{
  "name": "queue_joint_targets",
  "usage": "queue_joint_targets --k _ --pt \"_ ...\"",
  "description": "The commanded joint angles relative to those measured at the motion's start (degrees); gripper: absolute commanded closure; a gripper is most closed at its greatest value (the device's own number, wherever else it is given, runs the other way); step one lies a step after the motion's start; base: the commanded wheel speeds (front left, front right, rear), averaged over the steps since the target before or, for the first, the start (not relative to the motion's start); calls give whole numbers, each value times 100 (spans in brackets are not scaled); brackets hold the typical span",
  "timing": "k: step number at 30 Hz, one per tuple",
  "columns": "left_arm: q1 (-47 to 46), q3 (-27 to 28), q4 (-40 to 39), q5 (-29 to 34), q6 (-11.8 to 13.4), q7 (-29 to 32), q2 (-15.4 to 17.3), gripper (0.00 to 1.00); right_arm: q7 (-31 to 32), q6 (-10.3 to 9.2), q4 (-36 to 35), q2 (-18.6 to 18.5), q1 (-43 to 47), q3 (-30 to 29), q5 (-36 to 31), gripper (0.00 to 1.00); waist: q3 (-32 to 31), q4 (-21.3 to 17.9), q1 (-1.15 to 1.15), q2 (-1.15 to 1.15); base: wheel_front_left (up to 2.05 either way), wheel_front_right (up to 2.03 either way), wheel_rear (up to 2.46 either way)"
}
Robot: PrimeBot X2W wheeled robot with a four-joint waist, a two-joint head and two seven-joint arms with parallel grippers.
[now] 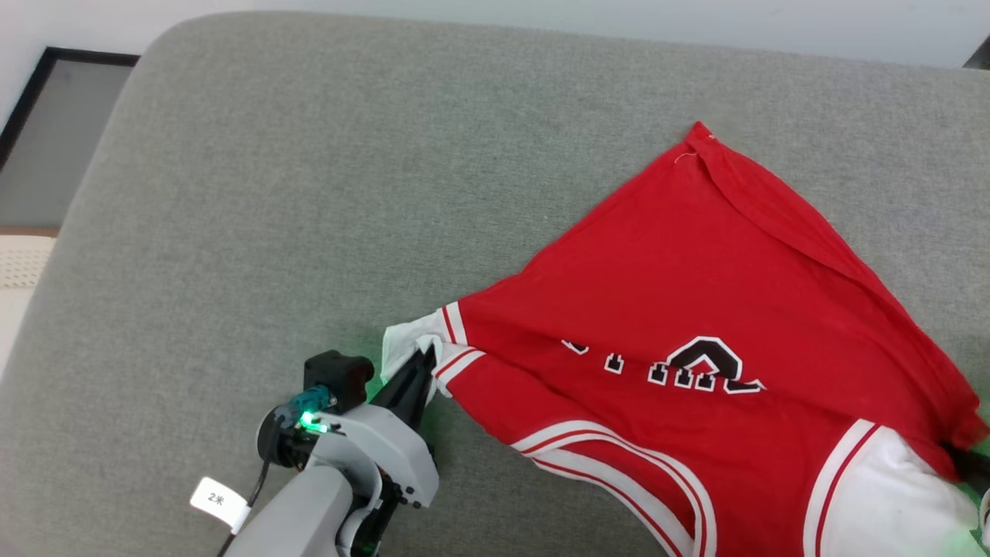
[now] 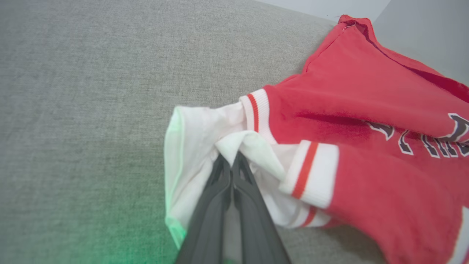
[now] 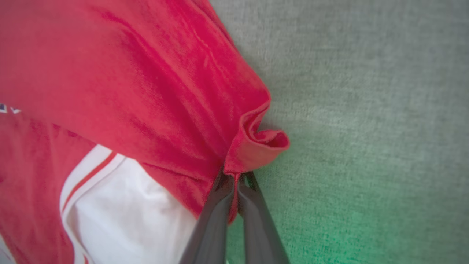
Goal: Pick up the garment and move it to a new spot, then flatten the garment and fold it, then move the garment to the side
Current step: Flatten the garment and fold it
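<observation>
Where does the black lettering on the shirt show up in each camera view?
Head view: lettering on the shirt, right of centre, below mid-height.
Left wrist view: lettering at the right edge, about mid-height.
Right wrist view: a sliver of lettering at the left edge, above mid-height.
Shared landmark: the grey cushion under the shirt.

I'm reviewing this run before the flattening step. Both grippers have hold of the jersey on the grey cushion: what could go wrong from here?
1. The left gripper pinches just a small bunch of the white sleeve; a pull might slip off it.
2. The right gripper grips a rolled red edge, not the matching sleeve, so the garment may stretch skewed and keep the crease across its lettering.
</observation>
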Motion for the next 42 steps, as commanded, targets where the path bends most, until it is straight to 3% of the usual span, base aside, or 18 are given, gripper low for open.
queue_joint_targets --k 1,10,12,13,14,23,30,33,42 --pt "67 -22 -18 -31 29 10 -25 100 263 -13 182 288 528 76 -168 100 26 -32 0 0 0 0 0" --pt "11 -50 -35 -49 30 13 -32 100 300 -19 392 698 537 -26 -736 100 38 -88 0 0 0 0 0" --pt "13 -61 -25 -52 27 12 -34 100 174 -32 485 695 470 -73 -891 72 23 -92 0 0 0 0 0" --pt "19 -63 -21 -60 25 10 -33 100 110 -32 522 691 429 -82 -951 6 12 -95 0 0 0 0 0" --pt "29 -65 -18 -67 26 10 -29 100 99 -34 566 696 399 -80 -967 0 -1 -99 0 0 0 0 0" --pt "178 -25 -45 -92 88 9 35 100 -414 -39 37 754 525 -442 -1010 0 -148 -175 0 0 0 0 0" --pt "263 -1 -119 -110 118 8 72 100 -1387 -9 -1123 798 689 -657 -1286 0 -215 -211 0 0 0 0 0" --pt "269 -8 -146 -115 121 8 69 100 -2048 -9 -1591 763 646 -529 -1502 0 -218 -195 0 0 0 0 0" --pt "181 -60 -165 -105 115 11 -9 100 -2941 -9 -2104 546 31 355 -1782 0 -163 -40 0 0 0 0 0"
